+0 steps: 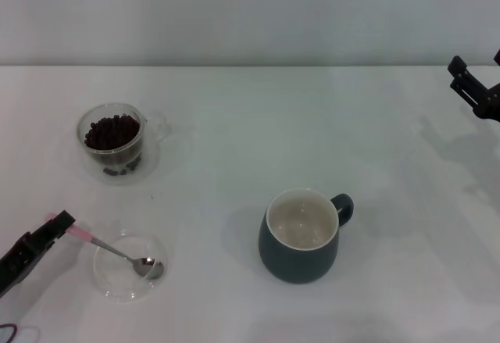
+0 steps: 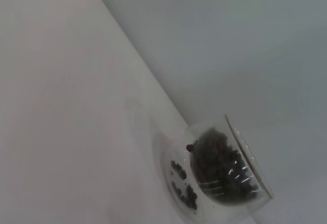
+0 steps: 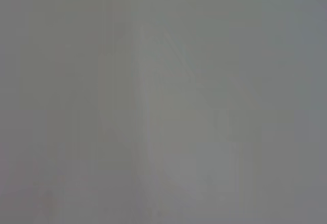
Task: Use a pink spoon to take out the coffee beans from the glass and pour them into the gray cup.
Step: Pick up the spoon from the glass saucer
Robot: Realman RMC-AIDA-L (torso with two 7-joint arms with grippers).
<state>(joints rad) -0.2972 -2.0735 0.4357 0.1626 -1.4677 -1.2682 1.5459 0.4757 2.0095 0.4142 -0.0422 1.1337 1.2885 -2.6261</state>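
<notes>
The glass (image 1: 114, 133), full of coffee beans (image 1: 112, 130), stands at the far left of the white table; it also shows in the left wrist view (image 2: 227, 173). A few loose beans (image 1: 121, 169) lie at its base. The pink spoon (image 1: 84, 237) lies with its silver bowl in a shallow clear dish (image 1: 117, 280) at the front left. My left gripper (image 1: 58, 223) is shut on the end of the spoon's pink handle, low over the table. The gray cup (image 1: 299, 259) stands at the front centre, its handle to the right, and looks empty. My right gripper (image 1: 477, 63) is parked at the far right, open.
The table's back edge meets a plain grey wall. White tabletop lies between the glass, the dish and the gray cup. The right wrist view shows only a blurred grey surface.
</notes>
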